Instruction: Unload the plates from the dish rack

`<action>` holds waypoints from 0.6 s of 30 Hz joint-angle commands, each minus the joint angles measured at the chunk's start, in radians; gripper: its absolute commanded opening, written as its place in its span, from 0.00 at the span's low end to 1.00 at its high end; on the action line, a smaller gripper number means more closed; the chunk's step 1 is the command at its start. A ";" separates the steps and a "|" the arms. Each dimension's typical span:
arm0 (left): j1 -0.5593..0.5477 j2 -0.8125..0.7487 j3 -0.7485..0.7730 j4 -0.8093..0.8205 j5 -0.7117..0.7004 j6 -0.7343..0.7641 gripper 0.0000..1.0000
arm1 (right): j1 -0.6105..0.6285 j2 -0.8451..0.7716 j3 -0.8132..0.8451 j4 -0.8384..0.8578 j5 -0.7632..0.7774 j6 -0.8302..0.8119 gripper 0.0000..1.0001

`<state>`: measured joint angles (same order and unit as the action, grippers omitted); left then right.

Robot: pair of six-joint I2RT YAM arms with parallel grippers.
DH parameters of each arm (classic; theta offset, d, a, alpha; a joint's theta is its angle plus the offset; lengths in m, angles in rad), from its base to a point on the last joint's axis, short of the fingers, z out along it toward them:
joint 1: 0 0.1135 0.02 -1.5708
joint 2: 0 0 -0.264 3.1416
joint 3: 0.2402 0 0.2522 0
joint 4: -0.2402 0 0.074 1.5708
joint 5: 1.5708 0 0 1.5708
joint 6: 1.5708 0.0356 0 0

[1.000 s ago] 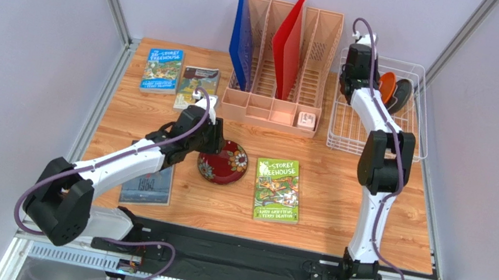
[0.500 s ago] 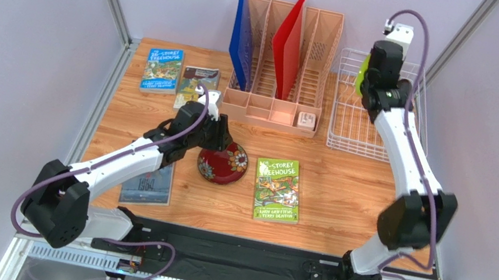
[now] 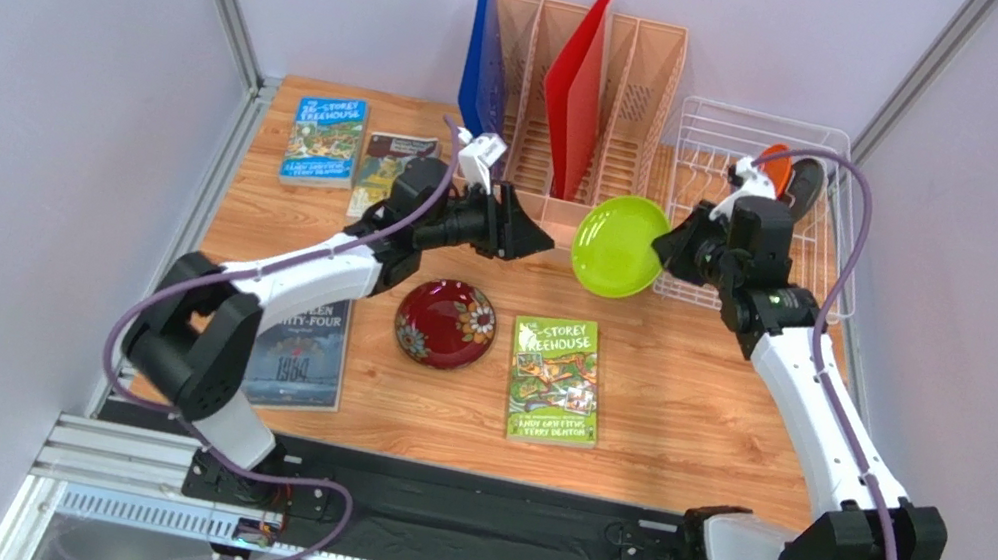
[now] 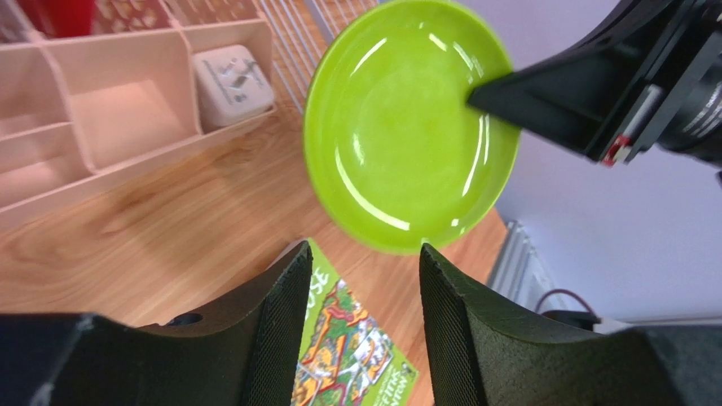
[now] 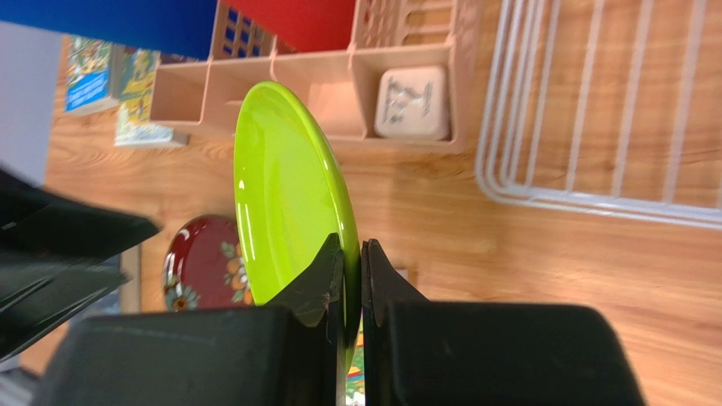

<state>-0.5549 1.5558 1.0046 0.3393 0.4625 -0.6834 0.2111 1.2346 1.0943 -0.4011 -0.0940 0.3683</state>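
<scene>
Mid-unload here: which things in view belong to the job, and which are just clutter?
Job: lime green plate, held by right gripper; dark red plate on the table; orange plate and dark grey plate in dish rack; left gripper, open.

Lying about: pink organiser, blue folder, red folder, books, small white box.

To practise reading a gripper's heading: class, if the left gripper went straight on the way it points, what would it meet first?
Most likely the lime green plate, held by the right gripper; it sits ahead of the open left gripper, though depth is unclear.
</scene>
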 commanded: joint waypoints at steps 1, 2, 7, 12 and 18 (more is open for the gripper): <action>-0.003 0.118 0.023 0.251 0.146 -0.179 0.56 | 0.001 -0.067 -0.059 0.160 -0.190 0.135 0.00; -0.004 0.134 0.025 0.285 0.153 -0.200 0.56 | 0.001 -0.082 -0.068 0.175 -0.193 0.136 0.00; -0.005 0.196 0.005 0.366 0.143 -0.251 0.56 | 0.002 -0.087 -0.094 0.199 -0.237 0.165 0.00; -0.013 0.248 0.006 0.492 0.151 -0.304 0.52 | 0.001 -0.067 -0.172 0.306 -0.328 0.254 0.00; -0.016 0.273 -0.001 0.572 0.169 -0.354 0.03 | 0.002 -0.055 -0.186 0.337 -0.357 0.273 0.00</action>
<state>-0.5636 1.8168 1.0065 0.7811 0.6022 -1.0126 0.2111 1.1816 0.8993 -0.1761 -0.3805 0.5861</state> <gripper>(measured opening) 0.211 0.052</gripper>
